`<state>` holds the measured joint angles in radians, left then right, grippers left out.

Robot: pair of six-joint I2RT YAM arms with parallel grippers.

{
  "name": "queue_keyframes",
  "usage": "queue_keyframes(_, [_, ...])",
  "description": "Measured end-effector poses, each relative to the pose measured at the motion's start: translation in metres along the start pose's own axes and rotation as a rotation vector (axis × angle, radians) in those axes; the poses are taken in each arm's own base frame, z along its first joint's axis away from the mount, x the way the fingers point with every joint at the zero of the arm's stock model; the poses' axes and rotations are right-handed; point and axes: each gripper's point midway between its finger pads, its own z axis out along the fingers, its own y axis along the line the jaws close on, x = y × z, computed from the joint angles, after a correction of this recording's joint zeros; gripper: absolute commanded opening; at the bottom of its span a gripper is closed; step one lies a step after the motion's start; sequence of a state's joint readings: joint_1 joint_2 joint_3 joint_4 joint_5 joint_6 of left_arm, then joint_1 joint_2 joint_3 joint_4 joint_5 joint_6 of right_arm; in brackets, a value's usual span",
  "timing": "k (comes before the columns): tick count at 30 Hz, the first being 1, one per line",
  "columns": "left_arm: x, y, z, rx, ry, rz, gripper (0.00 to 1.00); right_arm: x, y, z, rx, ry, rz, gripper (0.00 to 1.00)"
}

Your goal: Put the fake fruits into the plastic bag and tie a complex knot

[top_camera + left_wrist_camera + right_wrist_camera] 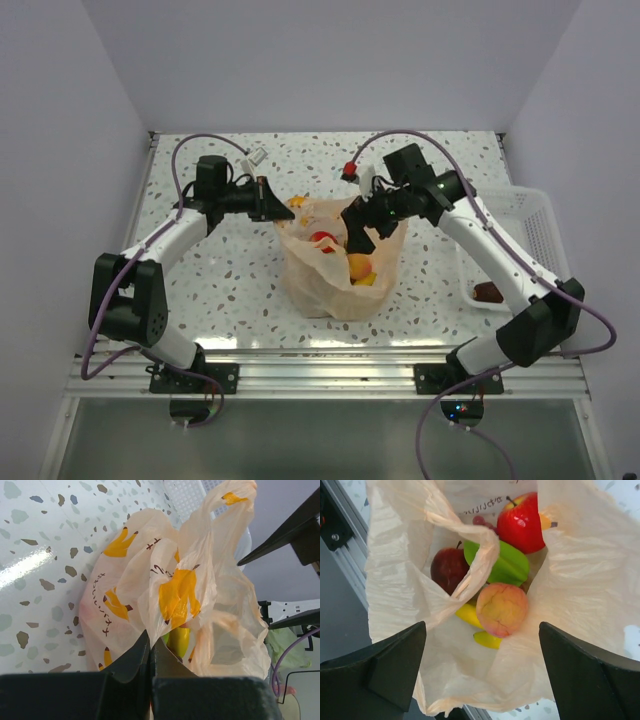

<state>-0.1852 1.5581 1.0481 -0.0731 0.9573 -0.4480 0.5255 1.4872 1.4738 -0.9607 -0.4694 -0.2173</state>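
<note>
Several fruits [501, 609] already lie inside the plastic bag [320, 285]. Pinched shut on the bag's rim, the left gripper [150, 647] seemingly holds its mouth up and open. Above that mouth hovers the right gripper [482, 630], jaws spread wide and empty. Dark writing beside the bag's yellow marks is too crumpled to read.

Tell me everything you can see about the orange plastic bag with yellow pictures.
The thin, crinkly peach-orange plastic bag is see-through, printed with yellow-orange shapes and dark writing. It stands on the speckled white table, mouth open and untied, handle loops sticking up. Glossy toy fruits lie inside. The left arm's black fingers are shut on its rim; the right arm's fingers spread open above the mouth.
</note>
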Motion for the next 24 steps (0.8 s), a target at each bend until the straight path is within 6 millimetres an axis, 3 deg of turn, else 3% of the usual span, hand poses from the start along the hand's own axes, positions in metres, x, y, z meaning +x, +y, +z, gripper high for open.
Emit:
queue_keyframes(5, [0.002,0.001,0.0,-0.003,0.006,0.006,0.0,-0.033,-0.008,-0.045,0.091,-0.145,-0.036,0.96])
queue_keyframes(8, [0.003,0.002,-0.001,-0.005,0.012,0.009,0.0,-0.038,-0.042,-0.085,0.189,-0.243,0.037,0.94])
queue_keyframes(12, [0.002,0.001,-0.001,-0.005,0.013,0.026,0.0,-0.02,-0.1,-0.121,0.348,-0.281,0.176,0.91])
queue_keyframes(19, [-0.001,0.003,0.0,-0.01,0.023,0.028,0.0,0.005,-0.114,-0.097,0.325,-0.196,0.244,0.89])
queue_keyframes(24, [0.0,0.003,0.0,-0.012,0.03,0.035,0.0,0.024,-0.136,-0.09,0.3,-0.153,0.328,0.87])
